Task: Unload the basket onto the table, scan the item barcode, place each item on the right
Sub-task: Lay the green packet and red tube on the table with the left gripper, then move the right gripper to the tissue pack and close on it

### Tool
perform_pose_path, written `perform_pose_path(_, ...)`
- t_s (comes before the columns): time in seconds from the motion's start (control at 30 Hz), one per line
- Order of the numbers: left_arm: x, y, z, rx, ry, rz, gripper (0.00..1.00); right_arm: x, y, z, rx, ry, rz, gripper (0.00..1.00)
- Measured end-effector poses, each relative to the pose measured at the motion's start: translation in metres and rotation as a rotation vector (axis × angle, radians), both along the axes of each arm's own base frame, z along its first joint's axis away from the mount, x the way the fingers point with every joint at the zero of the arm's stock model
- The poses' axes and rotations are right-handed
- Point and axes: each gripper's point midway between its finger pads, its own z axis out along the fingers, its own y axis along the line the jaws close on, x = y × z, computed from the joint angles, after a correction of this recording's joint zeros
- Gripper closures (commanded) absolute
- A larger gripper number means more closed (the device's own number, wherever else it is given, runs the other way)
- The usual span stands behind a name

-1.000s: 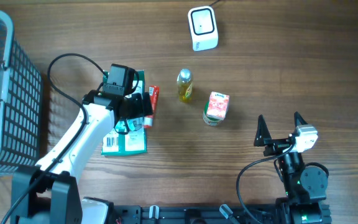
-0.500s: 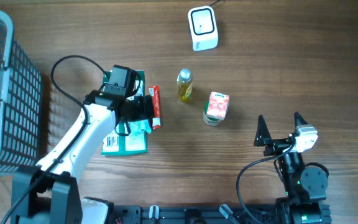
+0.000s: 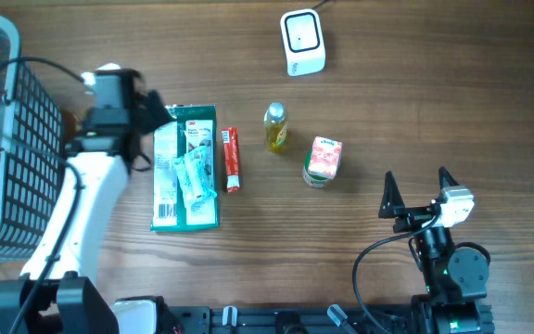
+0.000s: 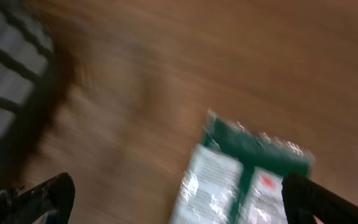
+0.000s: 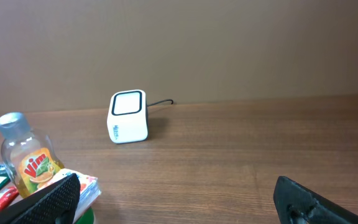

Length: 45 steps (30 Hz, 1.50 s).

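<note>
- Brown wooden table (image 3: 434, 93) under everything, with a grey plastic mesh basket (image 3: 7, 139) at the left edge of the overhead frame.
- White box-shaped barcode scanner with a cable (image 3: 301, 42) at top centre, framed window visible from above, well apart from the goods.
- Flat green and white foil packet (image 3: 185, 167) left of centre, lying flat, with a printed barcode showing at its lower left corner. Probably the item to scan, being nearest the working arm, though not certain.
- To its right in a row:
  - a slim red tube (image 3: 232, 160) just beside the packet
  - a small yellow bottle with a clear cap (image 3: 275, 127)
  - a pink and white carton (image 3: 324, 158) resting on top of a green round tub (image 3: 311, 178)
- Left gripper (image 3: 154, 116) at the packet's upper left corner, near the basket, jaws wide and holding nothing. Left wrist view too smeared for finer detail.
- Right gripper (image 3: 416, 181) at lower right, jaws wide, empty, well apart from every item.
- For a clean pick:
  - Come down on the packet's top or a long edge, away from the barcode corner, keeping the code uncovered.
  - Pinch the thin rim rather than pressing flat.
  - Stay clear of the red tube.
  - Carry to the scanner with the code side turned to its window, held taut against foil glare and crinkling.
</note>
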Motion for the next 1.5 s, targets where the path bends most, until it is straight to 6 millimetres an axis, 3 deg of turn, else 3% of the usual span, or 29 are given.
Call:
perform_pose_path(0.1,0.004,0.044,0.01,0.001,-0.059,0.07,0.0,0.0,0.0,0.0,0.0,0.0,0.0,0.0)
perform_pose_path(0.23,-0.009,0.068,0.004,-0.004,-0.019,0.117,0.0,0.0,0.0,0.0,0.0,0.0,0.0,0.0)
perform_pose_path(0.4,-0.017,0.069,-0.003,-0.014,0.021,0.118,0.0,0.0,0.0,0.0,0.0,0.0,0.0,0.0)
perform_pose_path(1.5,-0.017,0.069,-0.003,-0.014,0.021,0.118,0.0,0.0,0.003,0.0,0.031,0.004,0.016,0.0)
